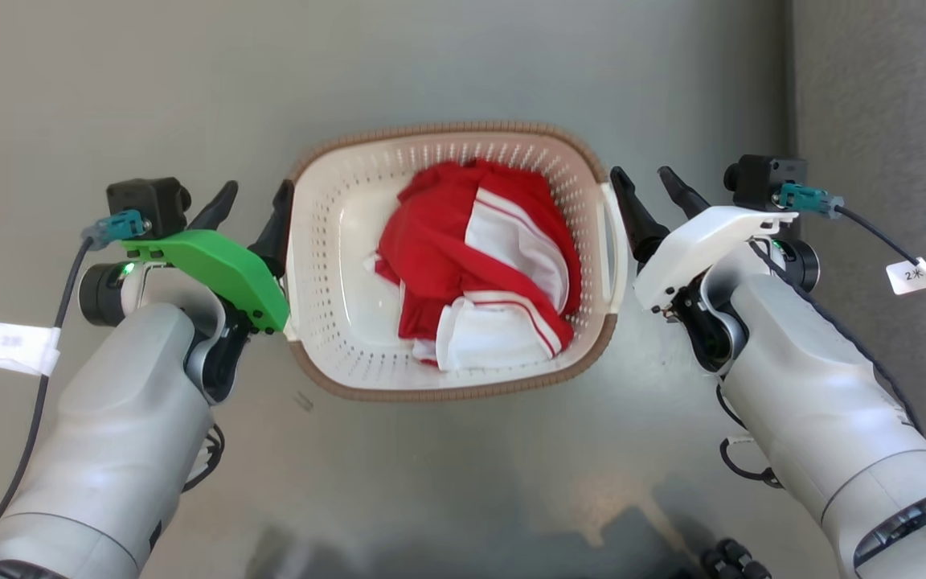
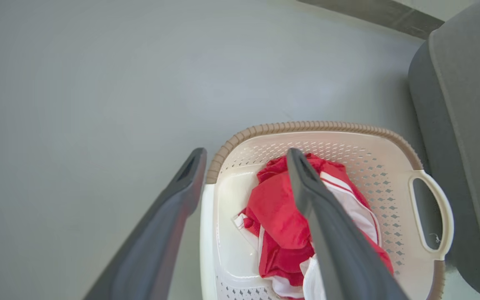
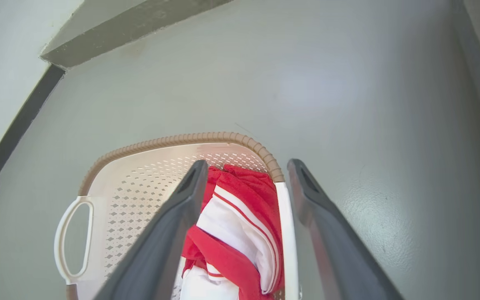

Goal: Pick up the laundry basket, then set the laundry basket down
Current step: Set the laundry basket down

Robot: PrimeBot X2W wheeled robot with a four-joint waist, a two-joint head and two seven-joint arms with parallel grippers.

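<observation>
The laundry basket (image 1: 326, 265) is cream-white and perforated with a brown woven rim, and it sits on the grey floor between my arms. A red and white garment (image 1: 479, 257) lies bunched inside it. My left gripper (image 1: 254, 205) hangs open at the basket's left side. In the left wrist view, the left gripper (image 2: 246, 154) has its fingers on either side of the near white handle bar (image 2: 208, 233). My right gripper (image 1: 644, 181) is open at the right side. In the right wrist view, the right gripper (image 3: 248, 164) likewise has the white handle bar (image 3: 288, 233) between its fingers, with no contact visible.
A grey upholstered piece of furniture (image 1: 889, 121) stands close to the basket's right side, also seen in the left wrist view (image 2: 465, 125). A wall with dark skirting (image 3: 15, 129) runs beyond the basket's left. Cables trail from both wrists.
</observation>
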